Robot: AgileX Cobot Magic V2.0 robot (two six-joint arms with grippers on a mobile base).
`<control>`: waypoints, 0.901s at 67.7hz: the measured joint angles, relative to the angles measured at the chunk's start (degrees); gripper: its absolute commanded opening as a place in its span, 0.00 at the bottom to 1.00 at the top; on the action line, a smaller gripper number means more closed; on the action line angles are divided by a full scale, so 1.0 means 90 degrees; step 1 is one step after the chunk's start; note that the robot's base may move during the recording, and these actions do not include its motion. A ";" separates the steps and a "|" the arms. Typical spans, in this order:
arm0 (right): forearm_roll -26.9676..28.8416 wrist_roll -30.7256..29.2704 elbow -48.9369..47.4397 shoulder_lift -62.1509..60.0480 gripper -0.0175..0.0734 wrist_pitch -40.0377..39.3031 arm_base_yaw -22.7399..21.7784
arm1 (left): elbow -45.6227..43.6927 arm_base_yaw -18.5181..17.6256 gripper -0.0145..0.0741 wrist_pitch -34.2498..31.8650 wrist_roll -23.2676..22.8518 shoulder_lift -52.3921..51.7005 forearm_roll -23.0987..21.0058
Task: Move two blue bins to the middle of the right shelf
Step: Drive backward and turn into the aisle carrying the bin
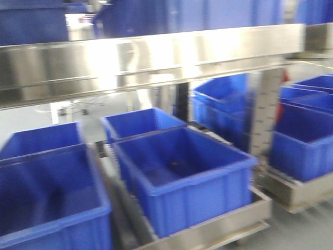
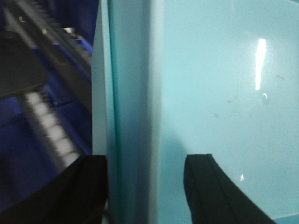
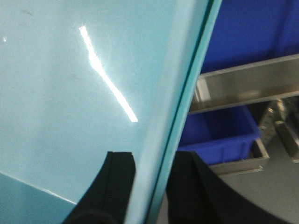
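In both wrist views a bin fills the picture and looks pale teal under glare. My left gripper [image 2: 145,161] straddles the bin's upright wall [image 2: 224,93]: one black finger [image 2: 88,186] is outside the rim and the other [image 2: 210,191] lies against the inner face. My right gripper [image 3: 152,156] is shut tight on the opposite wall [image 3: 70,84], with the thin rim between its fingers [image 3: 117,182]. Neither gripper shows in the front view. There, blue bins [image 1: 184,174] [image 1: 49,203] sit on the near shelf, and more blue bins [image 1: 304,146] on the shelf to the right.
A steel shelf beam [image 1: 156,57] crosses the front view above the bins. A perforated steel upright [image 1: 265,104] separates the two shelf units. Roller tracks [image 2: 51,130] run beside the held bin on the left. A steel tray edge [image 3: 243,84] and a blue bin [image 3: 219,130] lie to its right.
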 measured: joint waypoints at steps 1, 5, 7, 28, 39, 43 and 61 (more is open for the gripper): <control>0.0000 0.0000 0.0000 0.0000 0.02 0.0000 0.0000 | 0.0000 0.0000 0.04 0.0000 0.0000 0.0000 0.0000; 0.0000 0.0000 0.0000 0.0000 0.02 0.0000 0.0000 | 0.0000 0.0000 0.04 0.0000 0.0000 0.0000 0.0000; 0.0000 0.0000 0.0000 0.0000 0.02 0.0000 0.0000 | 0.0000 0.0000 0.04 0.0000 0.0000 0.0000 0.0000; 0.0000 0.0000 0.0000 0.0000 0.02 0.0035 0.0000 | 0.0000 0.0000 0.04 -0.0003 0.0000 0.0000 -0.0012; 0.0000 0.0000 0.0000 0.0000 0.02 0.0035 0.0000 | 0.0000 0.0000 0.04 -0.0014 0.0000 0.0000 -0.0012; 0.0000 0.0000 0.0000 0.0000 0.02 0.0035 0.0000 | 0.0000 0.0000 0.04 -0.0014 0.0000 0.0000 -0.0012; -0.0012 0.0000 0.0000 0.0000 0.02 0.0035 0.0000 | 0.0000 0.0000 0.04 -0.0027 0.0000 0.0000 -0.0024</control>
